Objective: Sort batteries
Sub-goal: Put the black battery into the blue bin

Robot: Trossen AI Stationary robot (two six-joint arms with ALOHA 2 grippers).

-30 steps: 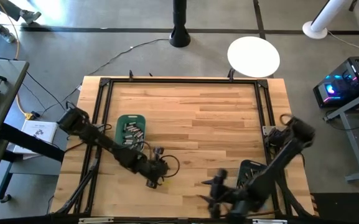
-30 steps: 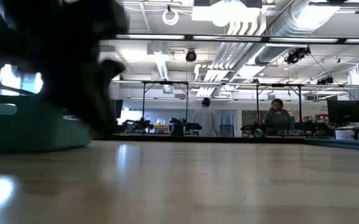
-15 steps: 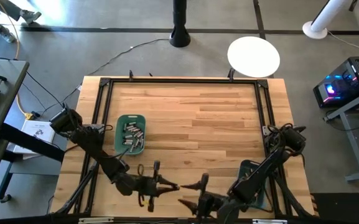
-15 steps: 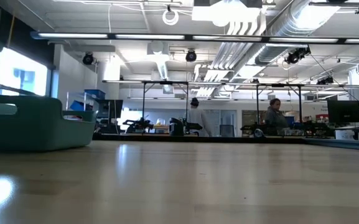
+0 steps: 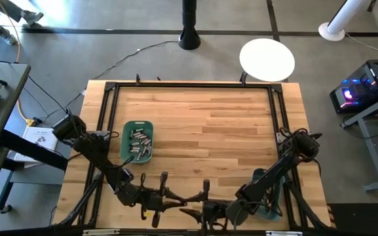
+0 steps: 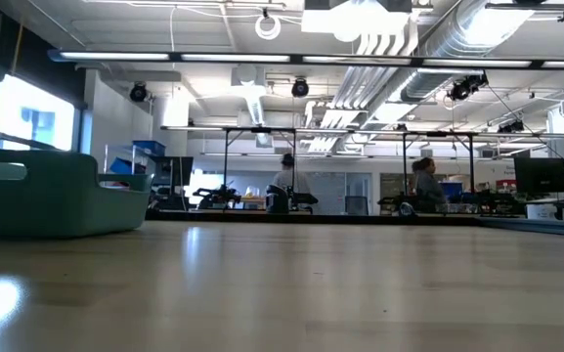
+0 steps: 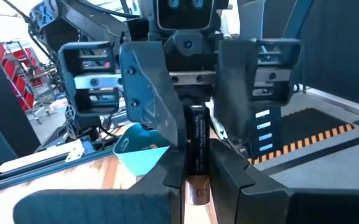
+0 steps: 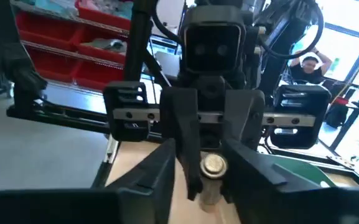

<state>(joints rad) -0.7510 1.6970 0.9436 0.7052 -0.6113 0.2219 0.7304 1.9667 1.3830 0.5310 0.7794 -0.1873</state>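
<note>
Here, label by label:
Left gripper [image 5: 181, 200]: at six o'clock well above the wooden surface [image 5: 202, 124], fingers clamped on a dark cylindrical battery with a copper band [image 7: 196, 149].
Right gripper [image 5: 195, 204]: facing it, fingers closing around the same cell, likely a handover.
Other batteries [image 5: 139, 141]: in the teal rectangular bin [image 5: 128, 124] at nine o'clock.
</note>
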